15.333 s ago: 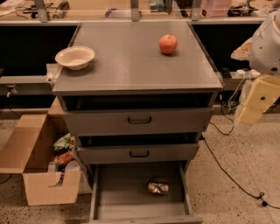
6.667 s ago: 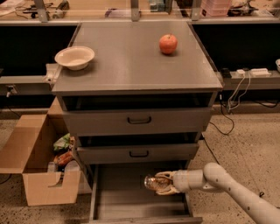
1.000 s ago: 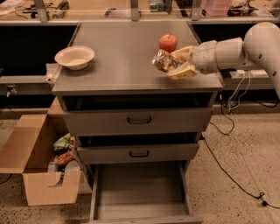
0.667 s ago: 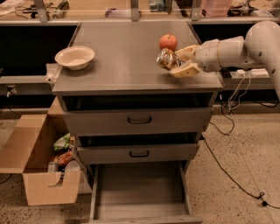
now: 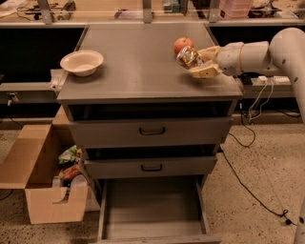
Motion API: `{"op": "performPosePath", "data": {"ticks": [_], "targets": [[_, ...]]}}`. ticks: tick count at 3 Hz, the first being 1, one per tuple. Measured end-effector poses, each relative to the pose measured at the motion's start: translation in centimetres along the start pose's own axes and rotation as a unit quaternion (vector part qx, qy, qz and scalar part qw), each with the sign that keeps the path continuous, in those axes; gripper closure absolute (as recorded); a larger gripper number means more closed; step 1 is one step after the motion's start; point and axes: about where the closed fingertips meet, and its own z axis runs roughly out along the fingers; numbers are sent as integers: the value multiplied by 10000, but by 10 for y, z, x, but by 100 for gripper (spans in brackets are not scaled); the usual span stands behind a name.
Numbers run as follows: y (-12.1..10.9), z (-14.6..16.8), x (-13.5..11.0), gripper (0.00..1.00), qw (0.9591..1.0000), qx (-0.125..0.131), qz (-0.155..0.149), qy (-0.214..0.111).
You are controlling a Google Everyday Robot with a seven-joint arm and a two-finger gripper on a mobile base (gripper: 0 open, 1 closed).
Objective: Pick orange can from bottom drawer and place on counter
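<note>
The gripper (image 5: 198, 61) is being seen at the counter's (image 5: 138, 66) two o'clock. The orange can (image 5: 188, 56) is being clasped between its fingers (image 5: 205, 72), so the can's three o'clock side is being covered. Whether the can is being rested on the counter cannot be told. The lower edge of the apple (image 5: 182, 44), at the can's eleven o'clock, is being partly hidden by the can. The arm (image 5: 267, 52) is being cut off at three o'clock, and the front of the bottom drawer (image 5: 152, 205) at six o'clock. The cardboard box (image 5: 33, 176) is being clipped at nine o'clock, its contents too small to name. The bench (image 5: 119, 12) is being cropped at twelve o'clock.
</note>
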Motion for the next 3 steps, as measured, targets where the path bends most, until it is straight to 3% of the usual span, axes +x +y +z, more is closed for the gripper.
{"op": "performPosePath", "data": {"ticks": [1, 2, 3], "targets": [[-9, 2, 8, 35, 9998, 117, 182, -45], [-13, 7, 15, 4, 9993, 154, 319, -67], [-14, 8, 18, 0, 9992, 150, 350, -73]]}}
